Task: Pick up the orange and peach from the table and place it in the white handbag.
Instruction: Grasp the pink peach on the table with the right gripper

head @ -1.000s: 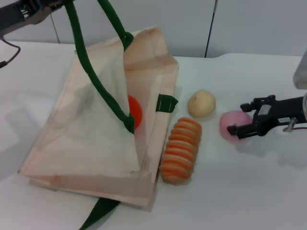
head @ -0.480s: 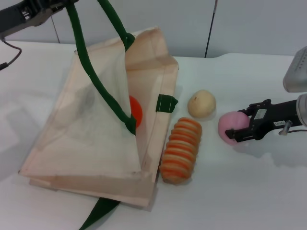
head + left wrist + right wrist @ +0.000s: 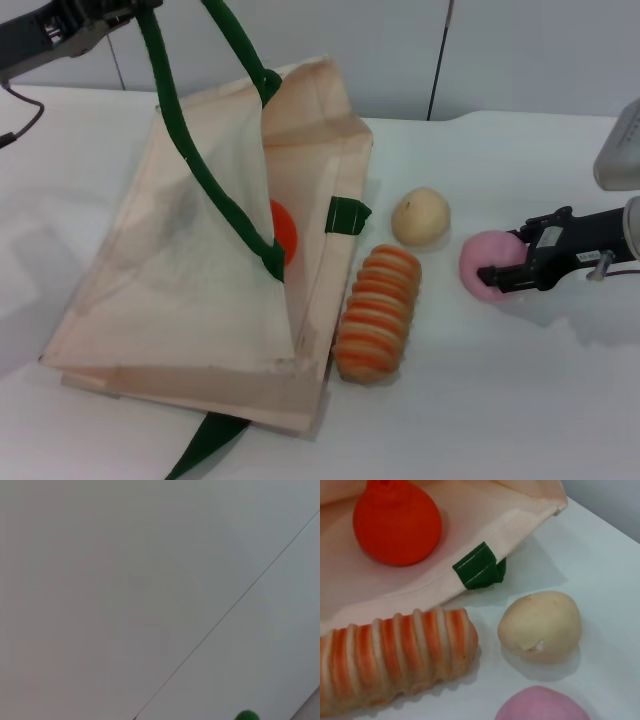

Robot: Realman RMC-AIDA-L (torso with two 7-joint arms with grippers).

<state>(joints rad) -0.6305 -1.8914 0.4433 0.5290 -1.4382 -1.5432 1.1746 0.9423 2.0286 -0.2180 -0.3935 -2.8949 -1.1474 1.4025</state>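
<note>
The white handbag [image 3: 190, 300] lies on the table with its mouth facing right. Its green handle [image 3: 170, 120] is held up at the top left by my left gripper [image 3: 125, 8], which is shut on the strap. The orange [image 3: 284, 228] sits inside the bag's mouth and shows in the right wrist view as the orange [image 3: 397, 522] on the bag's lining [image 3: 470, 510]. The pink peach [image 3: 483, 262] rests on the table at the right. My right gripper [image 3: 498, 254] reaches in from the right, its fingers starting to close on the peach's sides. The peach's top [image 3: 542, 706] shows in the right wrist view.
A pale beige ball [image 3: 420, 216] lies between the bag and the peach. An orange-and-cream striped oblong piece [image 3: 377, 312] lies along the bag's right edge. A loose green strap [image 3: 205, 445] trails off the table's front edge.
My right gripper moved in on the peach and its fingers narrowed onto it; the peach shifted slightly. The left arm and the bag have stayed still.
</note>
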